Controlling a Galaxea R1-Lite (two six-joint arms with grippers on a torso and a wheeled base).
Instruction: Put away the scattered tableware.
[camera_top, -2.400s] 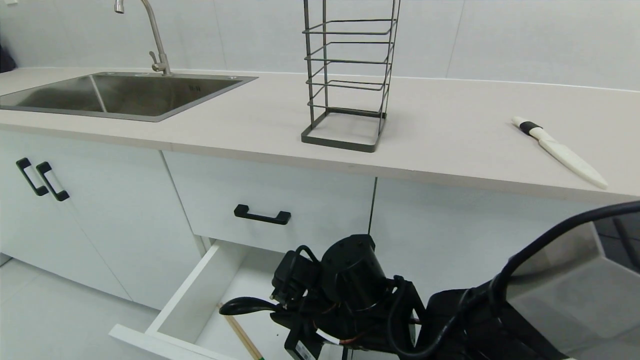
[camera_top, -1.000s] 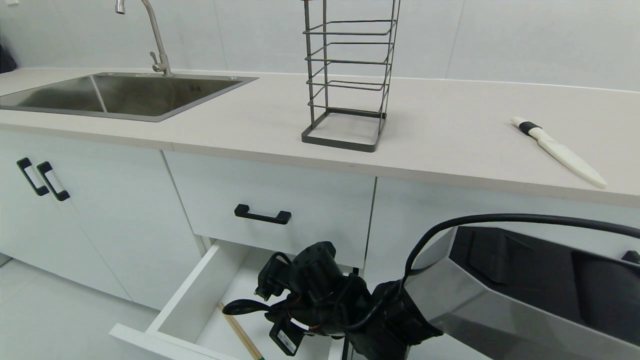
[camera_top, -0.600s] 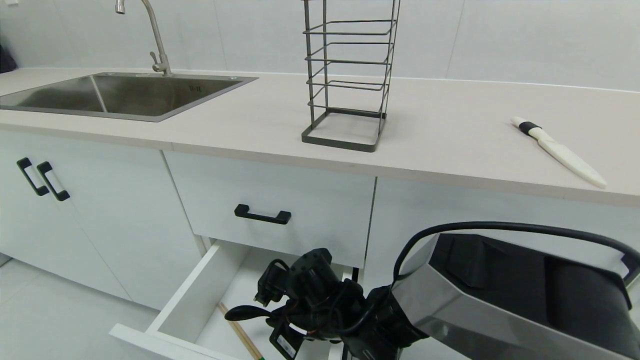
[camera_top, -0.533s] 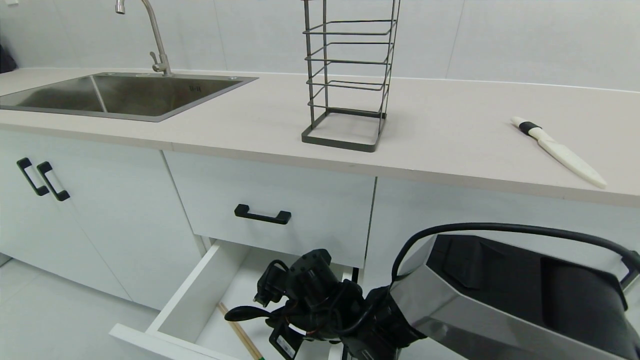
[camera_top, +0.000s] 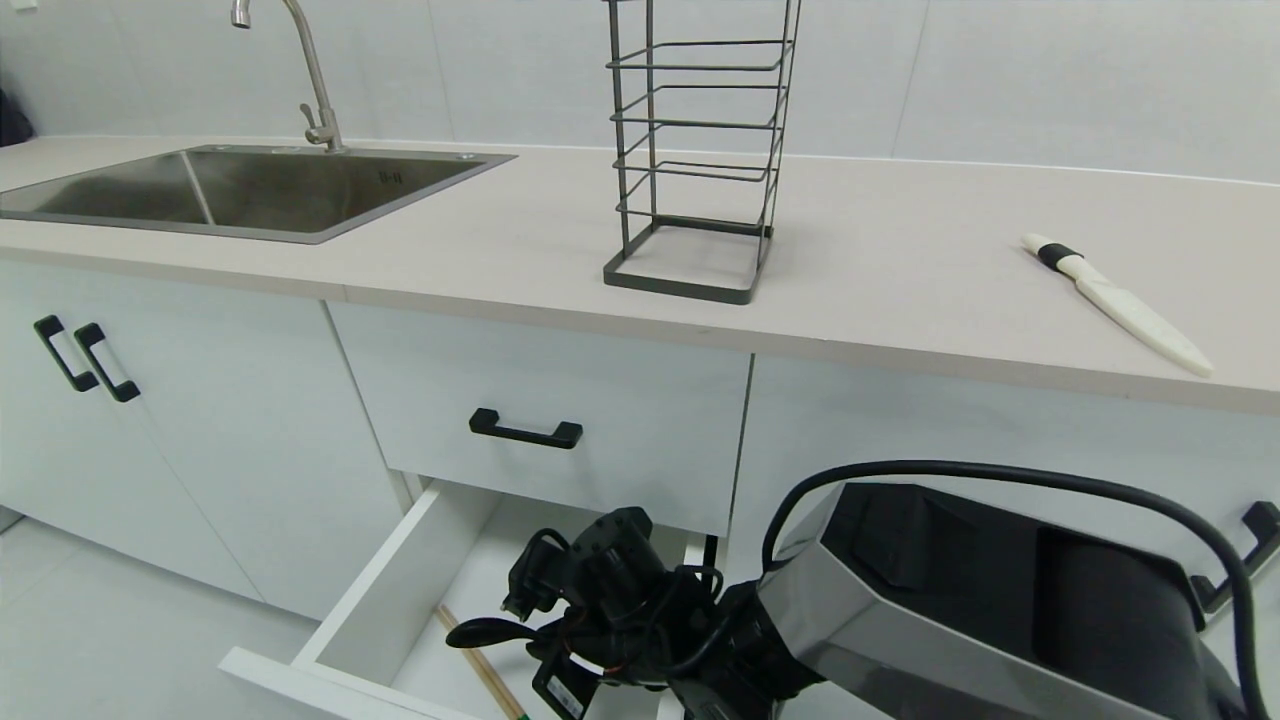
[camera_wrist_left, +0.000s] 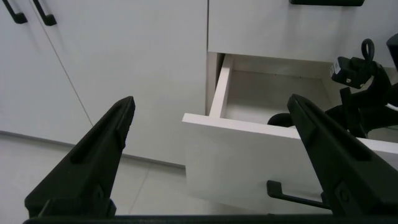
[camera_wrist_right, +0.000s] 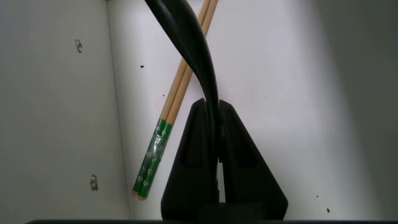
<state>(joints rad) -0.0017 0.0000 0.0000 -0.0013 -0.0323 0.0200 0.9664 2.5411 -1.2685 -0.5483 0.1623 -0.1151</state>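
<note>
Right gripper: my right gripper (camera_wrist_right: 214, 107) was pressed together on the handle of the black spoon (camera_wrist_right: 186, 43), pinching it edge-on with the bowl sticking out ahead of the fingers.
Spoon: it hung low over the floor of the open drawer (camera_top: 385, 592); from these angles I could not tell whether the bowl touched the floor.
Why held so: I judged the low, flat hold was meant to lay the spoon down lengthwise rather than drop it.
Chopsticks: the pair of chopsticks (camera_wrist_right: 177, 93) lay on the drawer floor just under the spoon, crossing beneath its bowl at a slant.
Edges: the drawer's side wall stood near the bowl end, and the closed drawer's handle (camera_top: 525, 430) sat above my gripper, so headroom looked modest. The floor on the far side of the chopsticks was bare.
Left gripper: my left gripper (camera_wrist_left: 209, 99) was spread wide and empty, outside the drawer and facing its front corner, well apart from the right one.
Farther out: a white knife (camera_top: 1115, 303) lay on the counter (camera_top: 900, 260), well above and to the right of my right gripper, near the counter's front edge. I judged it was left to put away.
</note>
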